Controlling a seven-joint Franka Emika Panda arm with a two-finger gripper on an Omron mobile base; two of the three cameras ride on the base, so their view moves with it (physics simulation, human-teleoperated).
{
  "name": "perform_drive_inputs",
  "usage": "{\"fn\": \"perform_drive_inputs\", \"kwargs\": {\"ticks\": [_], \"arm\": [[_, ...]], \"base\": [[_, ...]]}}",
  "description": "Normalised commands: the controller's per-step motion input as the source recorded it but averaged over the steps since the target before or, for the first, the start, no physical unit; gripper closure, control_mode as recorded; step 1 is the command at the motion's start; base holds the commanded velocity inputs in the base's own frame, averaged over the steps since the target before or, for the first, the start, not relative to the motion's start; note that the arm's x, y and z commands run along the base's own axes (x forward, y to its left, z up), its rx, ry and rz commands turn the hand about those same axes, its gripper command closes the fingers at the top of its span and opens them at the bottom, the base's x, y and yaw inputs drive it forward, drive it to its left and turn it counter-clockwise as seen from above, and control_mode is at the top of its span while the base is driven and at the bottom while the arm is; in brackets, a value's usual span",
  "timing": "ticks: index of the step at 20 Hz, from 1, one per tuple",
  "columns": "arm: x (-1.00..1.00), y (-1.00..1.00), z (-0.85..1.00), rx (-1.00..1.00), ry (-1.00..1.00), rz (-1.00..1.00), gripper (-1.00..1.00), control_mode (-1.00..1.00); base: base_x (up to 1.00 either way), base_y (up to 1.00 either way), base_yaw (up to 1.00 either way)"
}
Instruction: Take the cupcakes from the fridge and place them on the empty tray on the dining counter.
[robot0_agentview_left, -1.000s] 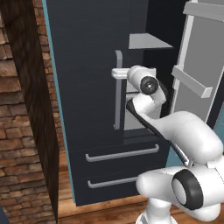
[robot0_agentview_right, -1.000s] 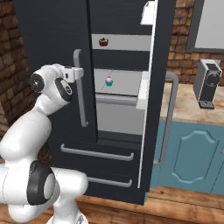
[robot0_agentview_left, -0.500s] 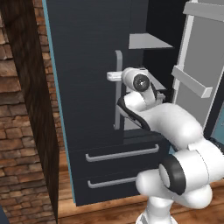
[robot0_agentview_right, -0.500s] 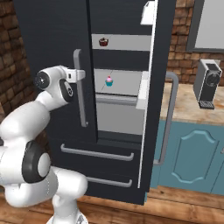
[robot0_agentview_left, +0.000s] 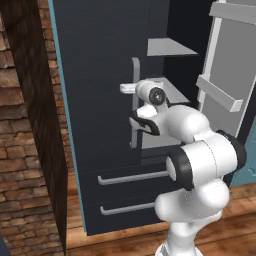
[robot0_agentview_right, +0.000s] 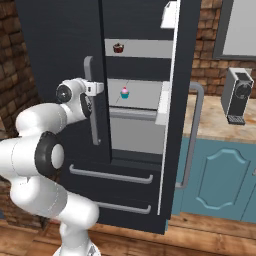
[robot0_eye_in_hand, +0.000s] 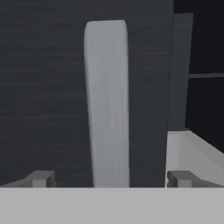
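The black fridge (robot0_agentview_right: 60, 45) has its left door shut and its right door (robot0_agentview_right: 176, 130) swung open. On the light grey shelves inside sit the cupcakes: a dark chocolate one (robot0_agentview_right: 118, 48) on the upper shelf, and a pink one with a teal wrapper (robot0_agentview_right: 124, 93) on the shelf below. My gripper (robot0_agentview_right: 100, 88) is open at the left door's grey bar handle (robot0_agentview_right: 88, 67), left of the cupcakes. In the hand view the handle (robot0_eye_in_hand: 107, 96) stands between my fingertips (robot0_eye_in_hand: 41, 178), and the gripper (robot0_eye_in_hand: 111, 179) holds nothing. In the left base view the gripper (robot0_agentview_left: 126, 88) sits against the same handle (robot0_agentview_left: 135, 70).
The open door's inner side (robot0_agentview_left: 225, 65) with its bins stands at the right, its long handle (robot0_agentview_right: 194, 135) facing out. A coffee machine (robot0_agentview_right: 237, 95) sits on a beige counter (robot0_agentview_right: 215, 127) over teal cabinets. Two drawers (robot0_agentview_right: 110, 175) lie below. A brick wall (robot0_agentview_left: 30, 150) flanks the left.
The hand has stayed at the left door's handle, edging slightly nearer it. The elbow and upper arm have swung and bunched up closer to the fridge. The jaws stayed open.
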Motion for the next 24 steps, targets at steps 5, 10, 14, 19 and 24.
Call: {"fn": "perform_drive_inputs", "kwargs": {"ticks": [5,10,14,19,24], "arm": [[0.72,0.07,-0.20,0.00,0.00,0.00,-1.00,-1.00],[0.82,0.24,-0.28,0.00,0.00,0.00,-1.00,-1.00],[0.53,0.28,-0.16,0.07,0.16,0.00,1.00,-1.00],[-0.84,0.94,0.51,0.19,0.57,0.15,1.00,-1.00],[-1.00,1.00,0.69,0.04,0.54,0.22,1.00,-1.00]], "base": [[0.00,0.00,0.00],[0.00,0.00,0.00],[0.00,0.00,0.00],[0.00,0.00,0.00],[0.00,0.00,0.00]]}}
